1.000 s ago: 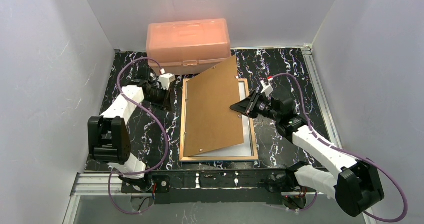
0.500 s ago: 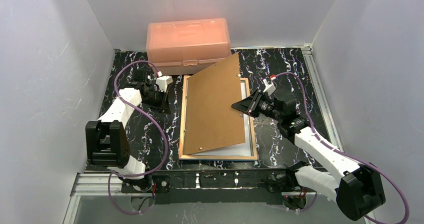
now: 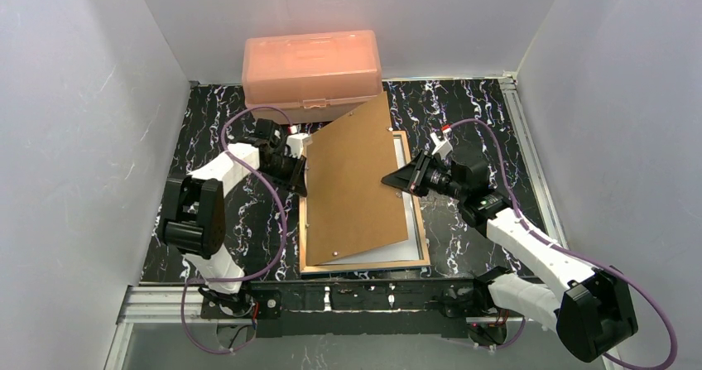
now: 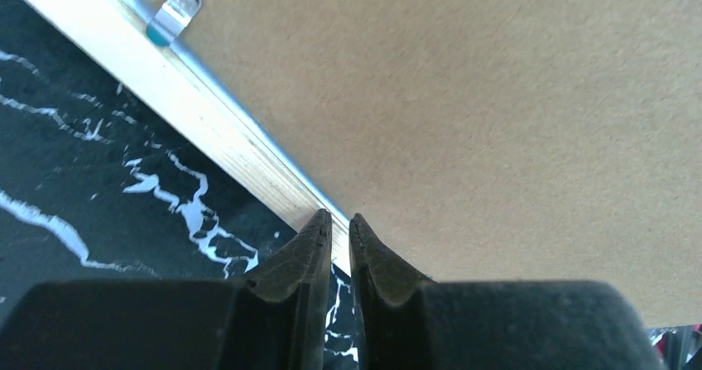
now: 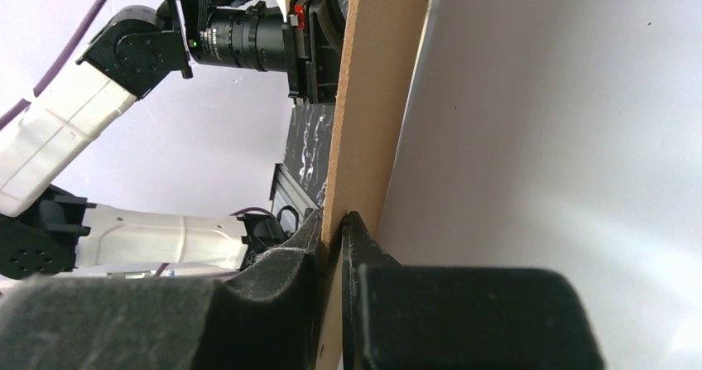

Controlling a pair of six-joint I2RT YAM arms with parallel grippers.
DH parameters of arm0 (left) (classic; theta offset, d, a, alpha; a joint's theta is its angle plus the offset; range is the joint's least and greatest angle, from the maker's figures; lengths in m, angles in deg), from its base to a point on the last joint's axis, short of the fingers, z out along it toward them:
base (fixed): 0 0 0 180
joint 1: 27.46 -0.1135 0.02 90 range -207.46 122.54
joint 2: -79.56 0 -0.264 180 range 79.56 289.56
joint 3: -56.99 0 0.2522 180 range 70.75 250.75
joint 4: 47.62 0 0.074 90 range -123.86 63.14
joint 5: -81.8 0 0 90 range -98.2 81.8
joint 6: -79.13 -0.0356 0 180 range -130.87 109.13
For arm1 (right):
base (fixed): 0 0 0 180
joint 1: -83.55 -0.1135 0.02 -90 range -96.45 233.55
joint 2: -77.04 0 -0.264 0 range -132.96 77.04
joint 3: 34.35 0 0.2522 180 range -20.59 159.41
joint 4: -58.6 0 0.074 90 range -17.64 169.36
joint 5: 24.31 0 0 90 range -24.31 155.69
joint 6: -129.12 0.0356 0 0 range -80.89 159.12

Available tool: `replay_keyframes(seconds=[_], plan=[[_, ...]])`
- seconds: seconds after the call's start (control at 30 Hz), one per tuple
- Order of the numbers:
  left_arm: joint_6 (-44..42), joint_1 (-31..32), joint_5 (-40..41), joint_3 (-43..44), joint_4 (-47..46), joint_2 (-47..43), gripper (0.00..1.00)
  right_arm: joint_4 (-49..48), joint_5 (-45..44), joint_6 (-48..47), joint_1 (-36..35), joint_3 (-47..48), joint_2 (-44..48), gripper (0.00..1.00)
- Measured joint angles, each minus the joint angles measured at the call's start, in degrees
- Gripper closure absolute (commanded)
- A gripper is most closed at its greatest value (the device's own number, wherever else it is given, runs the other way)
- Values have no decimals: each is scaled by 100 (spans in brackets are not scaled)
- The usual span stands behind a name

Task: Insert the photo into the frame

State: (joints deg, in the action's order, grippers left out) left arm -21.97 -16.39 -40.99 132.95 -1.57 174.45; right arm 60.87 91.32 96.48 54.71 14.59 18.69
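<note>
Right hand (image 5: 334,225) tight on brown board (image 3: 348,180) above wood-rimmed frame (image 3: 364,265); left hand (image 4: 335,221) barely ajar.

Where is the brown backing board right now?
Top view: the backing board sits tilted over the frame, right edge pinched by the right gripper, far corner near the peach box.

Now the left arm (image 3: 217,168) is bent in at the backing board's (image 3: 352,184) left edge, left gripper (image 4: 337,218) low, jaws a sliver apart, holding nothing. Opposite, the right arm (image 3: 521,237) is stretched out, right gripper (image 5: 333,221) pinching the board's raised right edge.
</note>
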Motion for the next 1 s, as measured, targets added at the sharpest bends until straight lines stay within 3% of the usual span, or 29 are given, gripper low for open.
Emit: replay_keyframes(seconds=[0.27, 1.0], plan=[[20, 256, 422, -4, -356, 343, 92, 286, -42, -195, -46, 42, -26, 99], [-232, 501, 844, -39, -509, 391, 95, 949, -304, -723, -199, 531, -81, 99]])
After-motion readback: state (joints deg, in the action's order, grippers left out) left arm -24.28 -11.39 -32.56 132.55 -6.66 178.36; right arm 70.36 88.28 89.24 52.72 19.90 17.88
